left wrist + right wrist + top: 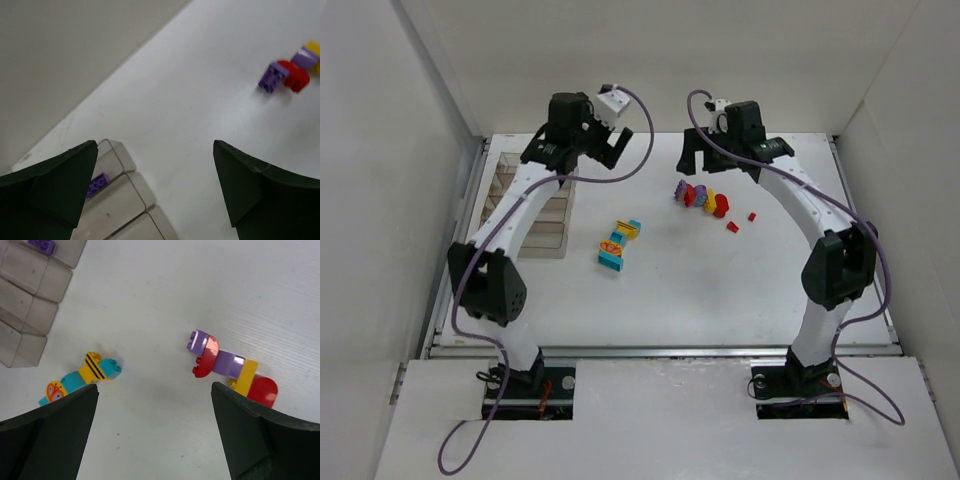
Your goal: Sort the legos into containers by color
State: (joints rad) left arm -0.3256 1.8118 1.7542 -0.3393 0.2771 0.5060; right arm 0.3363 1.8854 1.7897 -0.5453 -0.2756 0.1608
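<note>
I find left gripper (155, 147) wide, empty; purple brick (97, 182) in tray (125, 200) beside its finger. Next, I judge: right gripper (155, 390), also wide, descends onto cluster (230, 367) between its fingers.

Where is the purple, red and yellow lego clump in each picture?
Top external: the purple-red-yellow clump lies right of centre, toward the table's far side.
Left wrist: top right corner, partly cut off by the edge.
Right wrist: right of centre.
Shared landmark: the clear tray, left of the clump in all three.
</note>
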